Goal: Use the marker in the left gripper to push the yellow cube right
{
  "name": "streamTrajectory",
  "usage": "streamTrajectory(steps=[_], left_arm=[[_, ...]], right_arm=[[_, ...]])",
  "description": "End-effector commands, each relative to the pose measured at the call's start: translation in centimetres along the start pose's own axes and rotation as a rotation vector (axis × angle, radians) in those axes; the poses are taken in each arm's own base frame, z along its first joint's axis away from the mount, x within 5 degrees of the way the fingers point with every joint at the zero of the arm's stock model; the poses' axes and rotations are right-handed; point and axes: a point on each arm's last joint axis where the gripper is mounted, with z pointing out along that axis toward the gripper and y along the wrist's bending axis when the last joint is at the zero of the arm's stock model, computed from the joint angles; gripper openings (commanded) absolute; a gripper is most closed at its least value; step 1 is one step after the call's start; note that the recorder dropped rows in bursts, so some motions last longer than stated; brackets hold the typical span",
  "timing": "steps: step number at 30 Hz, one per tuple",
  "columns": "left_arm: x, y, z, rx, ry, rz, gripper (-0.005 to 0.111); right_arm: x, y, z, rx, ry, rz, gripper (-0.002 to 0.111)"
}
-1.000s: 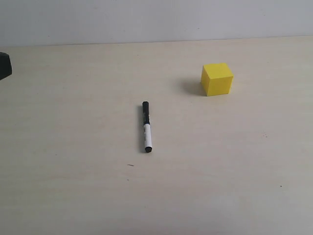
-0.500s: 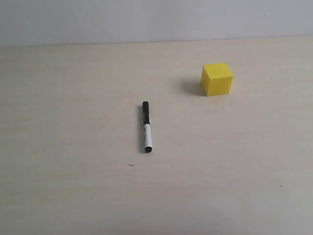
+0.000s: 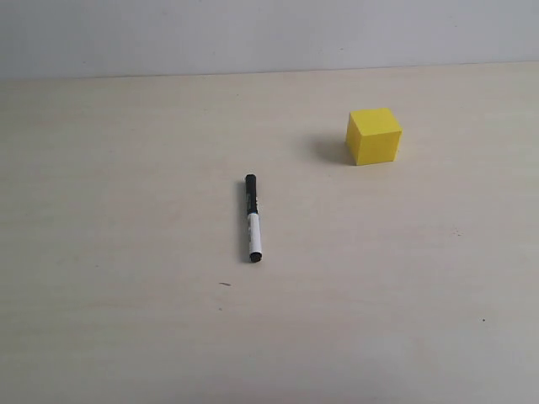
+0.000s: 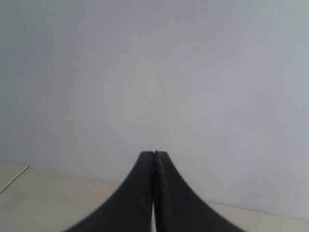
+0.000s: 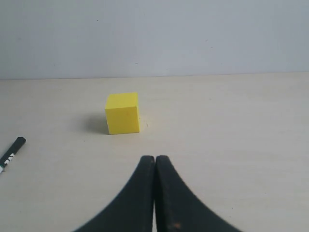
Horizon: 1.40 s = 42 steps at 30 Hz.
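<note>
the marker (image 3: 252,218) lies loose on the table (image 3: 126,252), well apart from the yellow cube (image 3: 374,135), since the left gripper (image 4: 154,159) and right gripper (image 5: 154,162) are both pressed together, empty.

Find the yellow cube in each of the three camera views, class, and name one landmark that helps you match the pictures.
Exterior view: the yellow cube sits upper right on the table, up and right of the marker.
Left wrist view: not in it; only wall, a strip of table and the shut left gripper.
Right wrist view: the cube sits left of centre.
Shared landmark: the marker's black cap.
</note>
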Motion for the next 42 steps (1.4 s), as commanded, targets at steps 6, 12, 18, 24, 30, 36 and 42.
streamTrajectory(steps=[6, 12, 18, 24, 30, 36, 42], left_arm=[[0.7, 0.4, -0.4, -0.049, 0.057, 0.005, 0.000], [1.5, 0.6, -0.2, -0.068, 0.105, 0.006, 0.000], [3.4, 0.3, 1.2, -0.013, 0.026, 0.062, 0.000], [7.2, 0.3, 2.5, 0.037, 0.034, 0.110, 0.000], [10.9, 1.1, 2.8, -0.004, 0.180, 0.125, 0.000], [12.2, 1.4, 2.9, -0.015, 0.220, 0.145, 0.000], [12.5, 1.3, 2.9, 0.008, 0.220, 0.177, 0.000]], right_arm=[[0.1, -0.1, 0.0, 0.006, -0.005, -0.004, 0.000], [0.1, -0.1, 0.0, 0.006, -0.005, -0.004, 0.000], [0.1, -0.1, 0.0, 0.006, -0.005, -0.004, 0.000], [0.1, -0.1, 0.0, 0.006, -0.005, -0.004, 0.000], [0.1, -0.1, 0.0, 0.006, -0.005, -0.004, 0.000], [0.1, -0.1, 0.0, 0.006, -0.005, -0.004, 0.000], [0.1, -0.1, 0.0, 0.006, -0.005, -0.004, 0.000]])
